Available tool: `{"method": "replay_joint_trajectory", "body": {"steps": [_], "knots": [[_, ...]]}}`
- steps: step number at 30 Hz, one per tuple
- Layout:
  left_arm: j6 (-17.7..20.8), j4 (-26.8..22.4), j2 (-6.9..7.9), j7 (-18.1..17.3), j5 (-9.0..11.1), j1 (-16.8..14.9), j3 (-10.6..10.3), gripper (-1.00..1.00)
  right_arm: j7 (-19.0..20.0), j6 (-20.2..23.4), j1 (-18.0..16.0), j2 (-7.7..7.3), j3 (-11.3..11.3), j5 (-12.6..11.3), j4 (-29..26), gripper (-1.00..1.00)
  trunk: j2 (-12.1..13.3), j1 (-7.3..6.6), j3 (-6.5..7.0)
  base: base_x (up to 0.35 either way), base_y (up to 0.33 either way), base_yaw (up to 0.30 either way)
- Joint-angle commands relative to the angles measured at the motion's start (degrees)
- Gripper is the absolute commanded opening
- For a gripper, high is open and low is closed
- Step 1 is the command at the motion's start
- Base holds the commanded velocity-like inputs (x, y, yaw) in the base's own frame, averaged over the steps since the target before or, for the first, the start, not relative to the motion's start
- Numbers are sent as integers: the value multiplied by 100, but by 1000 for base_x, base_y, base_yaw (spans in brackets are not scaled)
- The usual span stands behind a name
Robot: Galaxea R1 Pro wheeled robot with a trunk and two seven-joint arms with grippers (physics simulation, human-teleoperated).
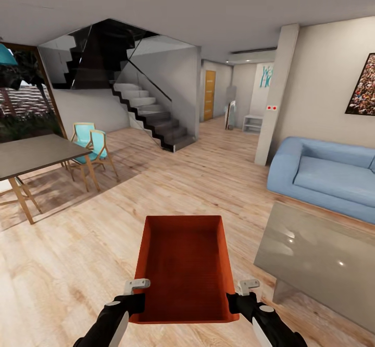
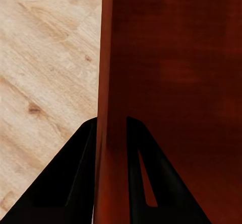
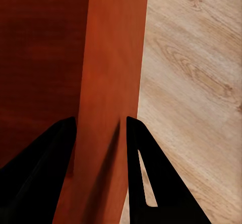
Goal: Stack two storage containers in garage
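Observation:
I carry one red-orange storage container in front of me, above the light wood plank flooring of the living room. My left gripper is shut on the container's left wall, one black finger on each side of it. On the opposite side, my right gripper clamps the right wall the same way. The container is empty and held level. The garage is out of view.
A grey low table stands close at my right, with a blue sofa behind it. A dining table and teal chairs are at the left. A staircase rises ahead. An orange-brown door ends the hallway.

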Motion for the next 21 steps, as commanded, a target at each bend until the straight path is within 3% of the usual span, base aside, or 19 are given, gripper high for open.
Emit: {"method": "replay_joint_trajectory", "body": {"steps": [1,21], "knots": [[37,-9,68,64,10,-4,18,-100,74,36,-1,-9,81,-85,-23,-100,-7,1,-9,0,0,0],[37,-9,68,64,10,-4,16,-100,74,36,-1,-9,73,-112,-23,-100,-7,1,29,0,0,0]]}}
